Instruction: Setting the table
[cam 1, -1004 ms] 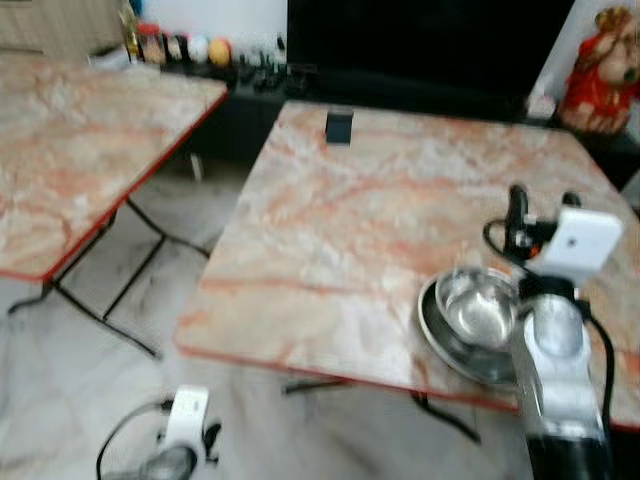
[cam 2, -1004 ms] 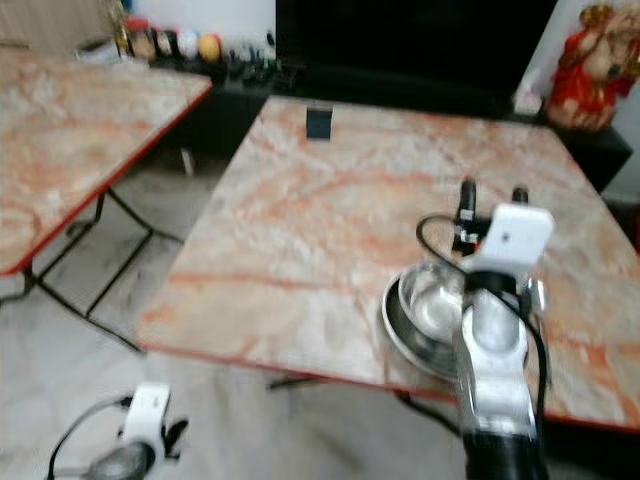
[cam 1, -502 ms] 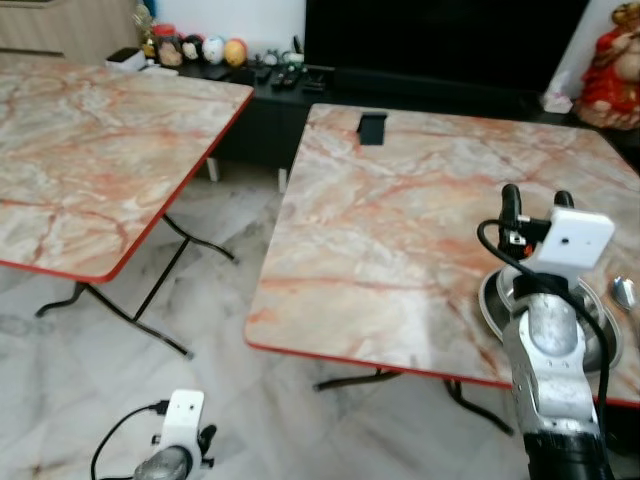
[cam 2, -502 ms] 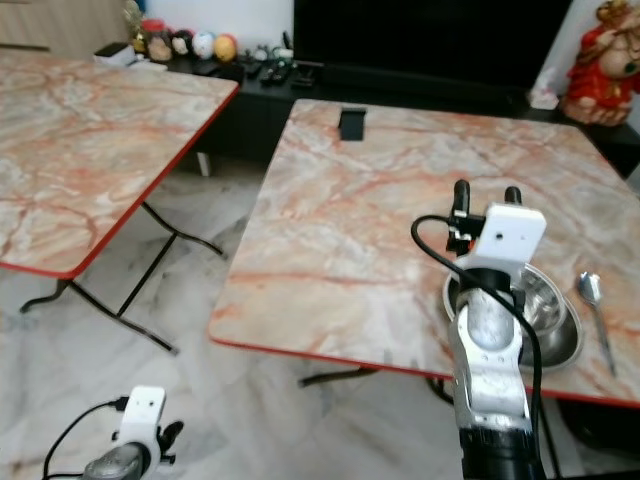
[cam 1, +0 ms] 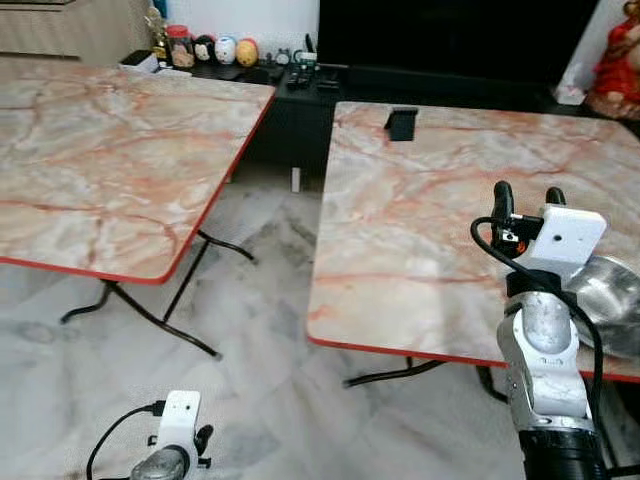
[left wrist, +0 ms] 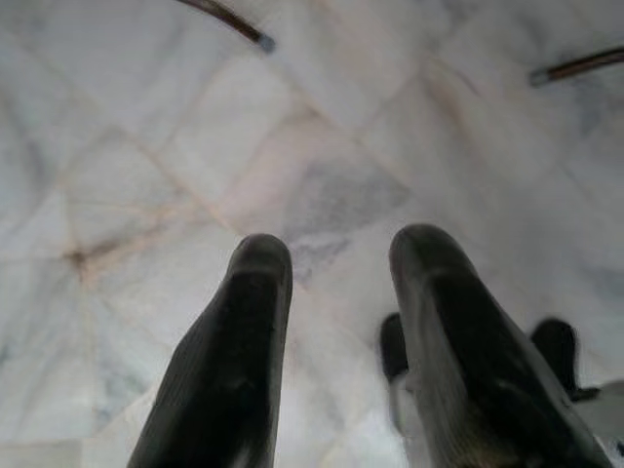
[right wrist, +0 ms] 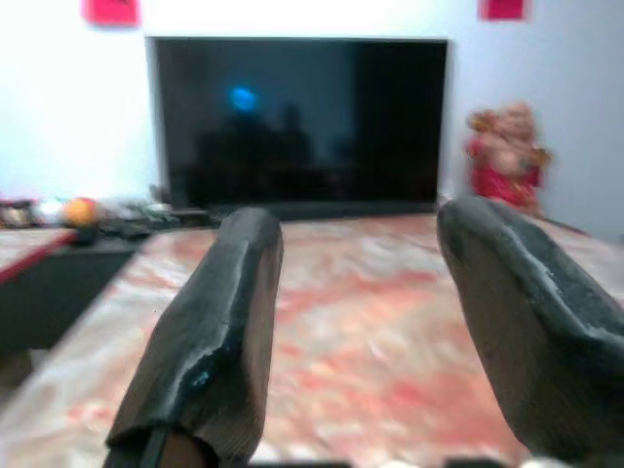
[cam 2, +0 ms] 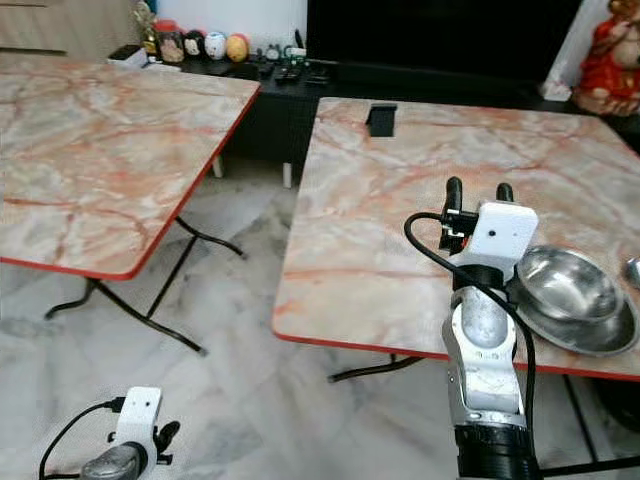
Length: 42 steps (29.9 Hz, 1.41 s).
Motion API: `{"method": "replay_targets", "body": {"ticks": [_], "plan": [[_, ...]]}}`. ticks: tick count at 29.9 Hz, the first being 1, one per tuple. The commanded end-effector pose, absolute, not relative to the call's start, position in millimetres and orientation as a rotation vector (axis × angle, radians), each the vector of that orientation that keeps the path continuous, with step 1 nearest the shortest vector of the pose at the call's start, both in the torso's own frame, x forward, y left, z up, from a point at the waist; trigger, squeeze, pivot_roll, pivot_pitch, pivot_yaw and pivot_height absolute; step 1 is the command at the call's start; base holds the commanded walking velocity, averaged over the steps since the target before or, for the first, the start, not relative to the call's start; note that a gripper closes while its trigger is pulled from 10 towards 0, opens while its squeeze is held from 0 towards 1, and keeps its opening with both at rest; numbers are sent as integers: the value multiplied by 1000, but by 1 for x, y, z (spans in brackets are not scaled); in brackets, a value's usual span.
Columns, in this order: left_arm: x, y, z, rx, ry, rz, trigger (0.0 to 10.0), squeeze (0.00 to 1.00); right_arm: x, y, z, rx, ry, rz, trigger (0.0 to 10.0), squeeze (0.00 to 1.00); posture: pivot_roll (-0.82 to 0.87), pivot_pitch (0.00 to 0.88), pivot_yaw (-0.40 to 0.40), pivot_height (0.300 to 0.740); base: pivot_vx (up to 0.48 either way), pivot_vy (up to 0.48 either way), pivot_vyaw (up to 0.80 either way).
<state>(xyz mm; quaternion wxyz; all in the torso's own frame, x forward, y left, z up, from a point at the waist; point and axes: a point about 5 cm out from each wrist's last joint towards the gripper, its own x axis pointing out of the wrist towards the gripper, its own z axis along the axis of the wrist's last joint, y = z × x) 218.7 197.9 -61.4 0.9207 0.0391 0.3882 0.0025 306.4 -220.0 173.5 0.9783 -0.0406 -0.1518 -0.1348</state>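
With a round steel bowl (cam 2: pixel 565 283) nested in a shallow steel plate (cam 2: pixel 600 335) near the marble-topped table's (cam 2: pixel 400 250) front edge, barely begun; more settings likely. Right gripper (cam 2: pixel 474 190) raised, fingers apart, empty; left gripper (left wrist: pixel 336 283) low, likewise apart.

Head eyes look down on both tables (cam 2: pixel 440 180); wrist cameras face floor (left wrist: pixel 322 146) and television (right wrist: pixel 302 117)

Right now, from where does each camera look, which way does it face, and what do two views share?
Left eye, on the head: forward and down at the right table; right arm raised.
Right eye, beside it: same scene, steel bowl on plate.
Left wrist, low: down at the marble floor, past open fingers.
Right wrist: level across the table to the television.
Right gripper and table are shared.
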Motion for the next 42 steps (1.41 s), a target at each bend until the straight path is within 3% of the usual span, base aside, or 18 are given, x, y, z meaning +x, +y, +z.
{"method": "replay_targets", "body": {"ticks": [1, 42], "plan": [[216, 201, -62, 92, 810, 5, 10000, 0, 309, -218, 179, -77, -323, -265, 10000, 0, 41, 0, -33, 740, 0, 356, 0], [219, 201, -61, 100, 804, -10, 10000, 0, 310, -206, 173, -56, -315, -244, 10000, 0, 19, 0, -16, 740, 0, 351, 0]]}}
